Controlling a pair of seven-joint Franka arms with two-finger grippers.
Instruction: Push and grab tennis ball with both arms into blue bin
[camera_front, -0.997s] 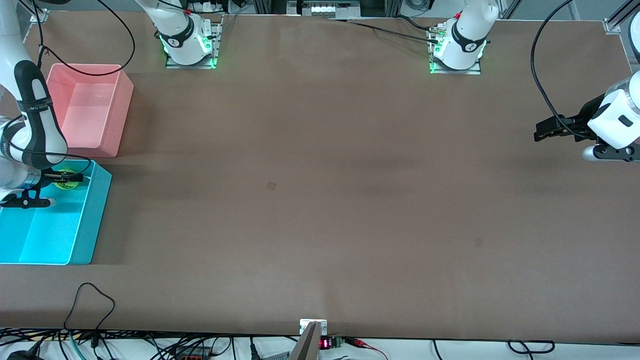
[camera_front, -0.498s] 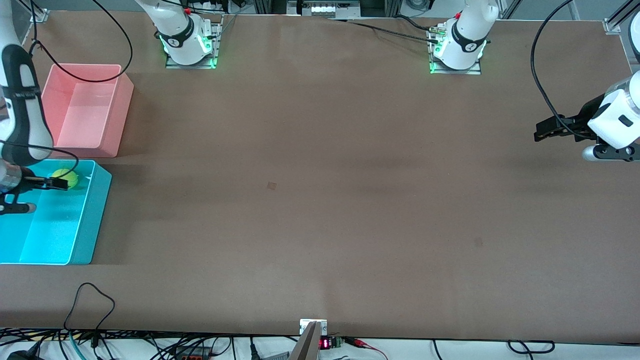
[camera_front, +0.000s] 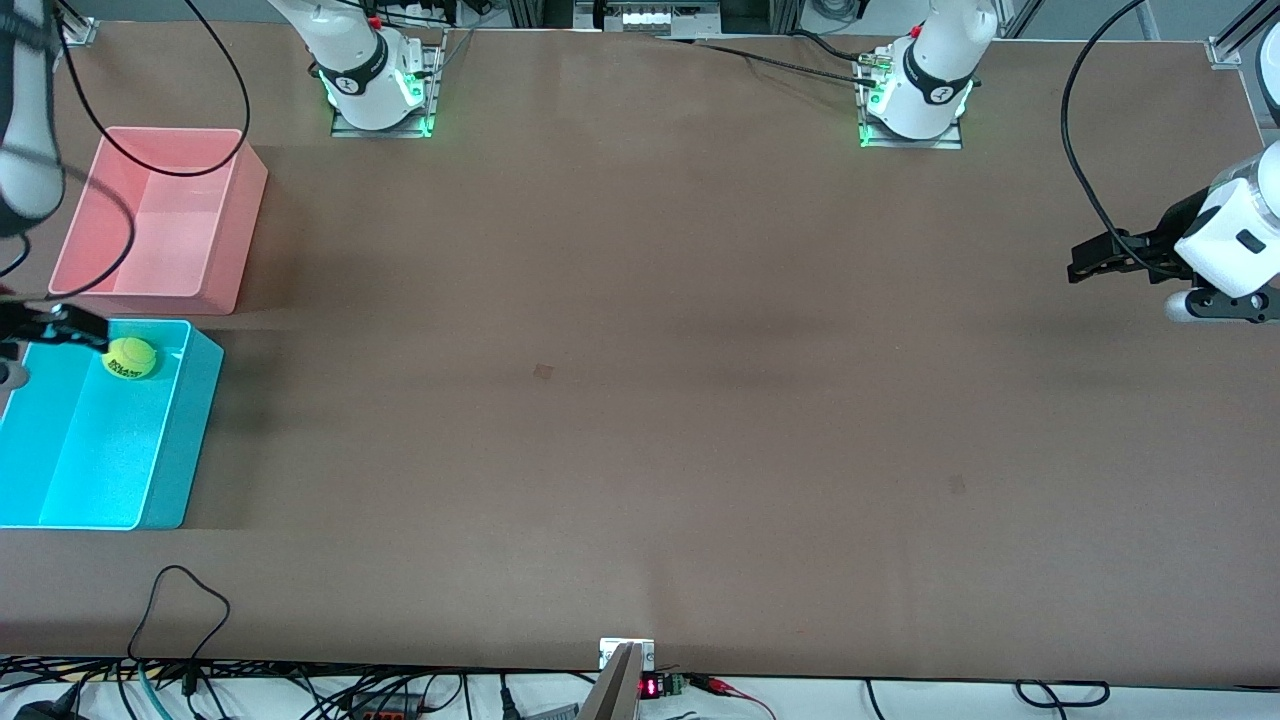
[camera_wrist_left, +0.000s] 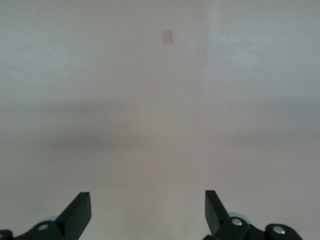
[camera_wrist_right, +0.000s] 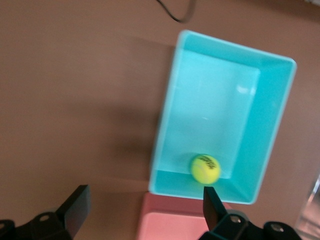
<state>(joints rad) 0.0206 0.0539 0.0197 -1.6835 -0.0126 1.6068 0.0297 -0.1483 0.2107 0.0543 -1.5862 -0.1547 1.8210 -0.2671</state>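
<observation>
Tennis ball (camera_front: 130, 357) apparently rests free inside the blue bin (camera_front: 190, 430).

Wide brown table (camera_front: 640, 400), evenly lit, cables (camera_front: 180, 600) along its near edge

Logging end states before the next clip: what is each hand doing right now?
Left hand: open, empty, over bare table at the left arm's end.
Right hand: open, empty, above the blue bin, where the tennis ball lies.

Left gripper (camera_front: 1078, 266) waiting, jaws apart — right gripper (camera_wrist_right: 141, 209) raised, jaws apart
</observation>
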